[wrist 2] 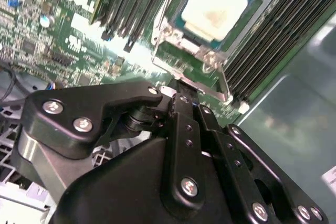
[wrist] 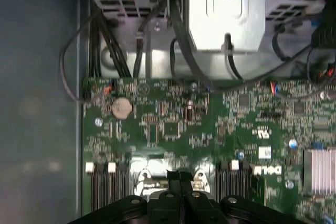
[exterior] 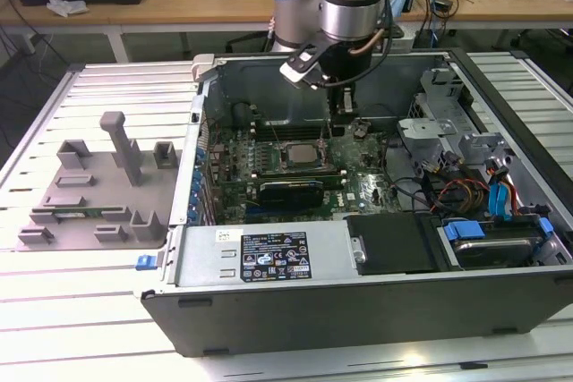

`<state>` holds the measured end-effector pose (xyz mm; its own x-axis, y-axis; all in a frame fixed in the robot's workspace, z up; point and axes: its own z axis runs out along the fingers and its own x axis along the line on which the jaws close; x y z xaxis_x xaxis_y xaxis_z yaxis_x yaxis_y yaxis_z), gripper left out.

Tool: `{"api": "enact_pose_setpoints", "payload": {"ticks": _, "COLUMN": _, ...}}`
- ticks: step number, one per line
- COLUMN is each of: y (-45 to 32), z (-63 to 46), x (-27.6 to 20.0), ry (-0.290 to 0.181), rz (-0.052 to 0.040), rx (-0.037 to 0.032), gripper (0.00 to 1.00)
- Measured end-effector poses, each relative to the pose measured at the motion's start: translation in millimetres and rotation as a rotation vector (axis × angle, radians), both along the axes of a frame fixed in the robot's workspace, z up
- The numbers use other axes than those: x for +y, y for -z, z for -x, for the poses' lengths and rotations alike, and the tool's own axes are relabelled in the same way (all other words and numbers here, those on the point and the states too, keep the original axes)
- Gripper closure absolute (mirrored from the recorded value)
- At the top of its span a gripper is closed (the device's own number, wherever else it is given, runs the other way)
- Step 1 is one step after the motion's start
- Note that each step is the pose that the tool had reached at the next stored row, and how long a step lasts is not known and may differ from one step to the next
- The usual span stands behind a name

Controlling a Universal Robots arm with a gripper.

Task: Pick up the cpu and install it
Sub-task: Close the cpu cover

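The cpu lies flat in the socket frame on the green motherboard inside the open computer case, its silvery top facing up. In the second wrist view the cpu shows pale and square within the metal frame. My gripper hangs from the arm just behind the socket, low over the board, apart from the chip. In both wrist views the black fingers are pressed together with nothing between them, the gripper tip close to the frame's edge and the gripper over the board.
Memory slots flank the socket. Metal brackets and bundled cables fill the case at the exterior view's right. A grey parts fixture sits outside the case on the exterior view's left. A metal drive cage stands beyond the board.
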<state>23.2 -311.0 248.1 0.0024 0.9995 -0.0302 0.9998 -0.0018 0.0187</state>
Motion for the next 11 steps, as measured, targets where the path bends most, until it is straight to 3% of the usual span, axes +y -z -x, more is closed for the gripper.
{"api": "enact_pose_setpoints", "payload": {"ticks": 6, "y": 0.2, "z": 17.5, "x": 0.0, "ry": 0.000, "rz": 0.0000, "rx": -0.0001, "gripper": 0.89}}
{"api": "enact_pose_setpoints", "payload": {"ticks": 11, "y": 0.2, "z": 18.4, "x": 0.0, "ry": 0.000, "rz": 0.0000, "rx": -0.0001, "gripper": 0.89}}
